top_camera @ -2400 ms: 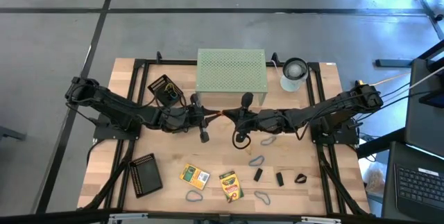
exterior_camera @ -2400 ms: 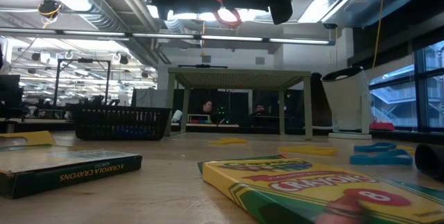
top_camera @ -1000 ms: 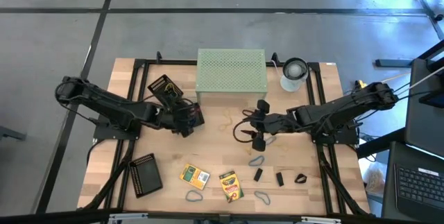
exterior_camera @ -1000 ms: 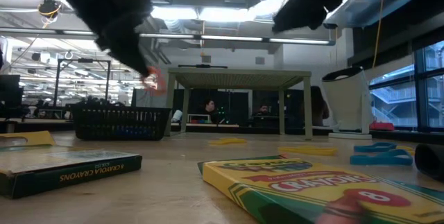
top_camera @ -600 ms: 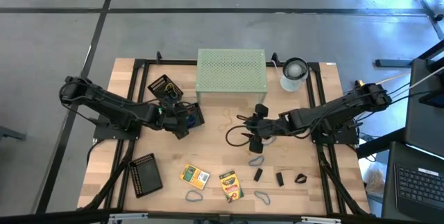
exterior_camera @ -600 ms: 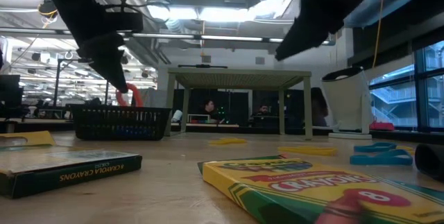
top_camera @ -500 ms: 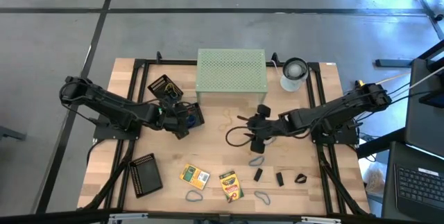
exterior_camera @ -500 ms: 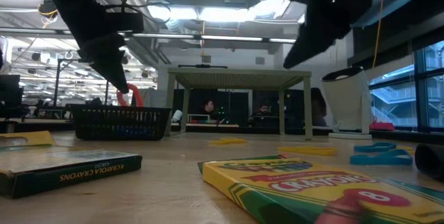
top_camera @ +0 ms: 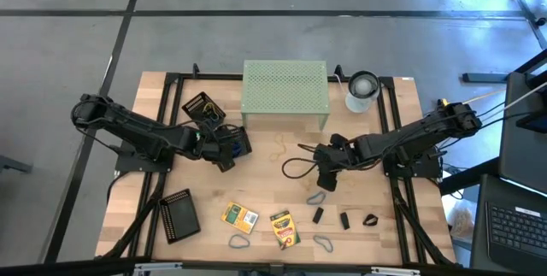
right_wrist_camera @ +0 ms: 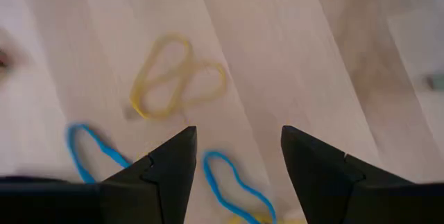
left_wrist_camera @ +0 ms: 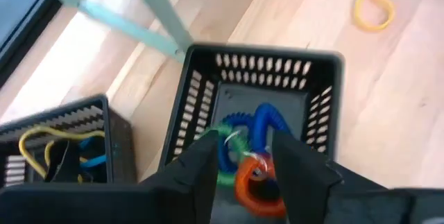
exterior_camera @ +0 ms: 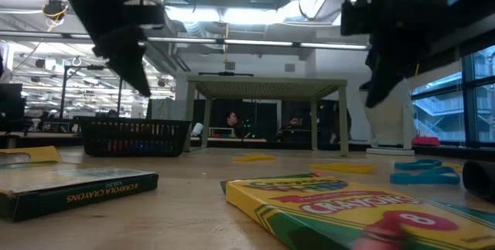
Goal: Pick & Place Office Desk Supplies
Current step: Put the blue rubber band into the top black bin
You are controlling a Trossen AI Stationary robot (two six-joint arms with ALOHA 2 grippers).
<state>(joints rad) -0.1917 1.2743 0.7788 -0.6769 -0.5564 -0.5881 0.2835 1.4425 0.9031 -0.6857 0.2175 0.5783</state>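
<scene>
Hovering over the black mesh tray (top_camera: 232, 143) just left of the pale green riser (top_camera: 285, 88), the left gripper (left_wrist_camera: 241, 175) with its fingers parted around nothing, and directly below them, inside the tray, an orange loop (left_wrist_camera: 257, 186) lying on a green loop (left_wrist_camera: 232, 156) and a blue loop (left_wrist_camera: 267, 120) — by the look of it a drop-off, jaws spread wide enough to let a band fall clear into the pile. Beside that, a second mesh tray (top_camera: 201, 107) toward the table's back-left, holding a yellow band (left_wrist_camera: 35, 144) and something blue, so apparently a sorting by bin. Further forward on the left, a flat black perforated piece (top_camera: 179, 214) lying alone near the front edge. Moving to the middle: two crayon boxes (top_camera: 240, 217) side by side near the front, untouched, with a grey-blue loop (top_camera: 238, 242) in front of them and a tan band (top_camera: 278, 146) lying loose on the wood before the riser. Then the right gripper (top_camera: 326, 179), low over the boards right of centre, jaws standing wide and empty, aimed down at yellow bands (right_wrist_camera: 173, 78) and blue bands (right_wrist_camera: 232, 179) — seemingly lining up the next pick, open early so the fingers can straddle a thin loop. Further right, small black clips (top_camera: 344, 220) near the front edge, waiting, and the white-grey cylinder (top_camera: 362, 91) at the back right, clear of the action.
</scene>
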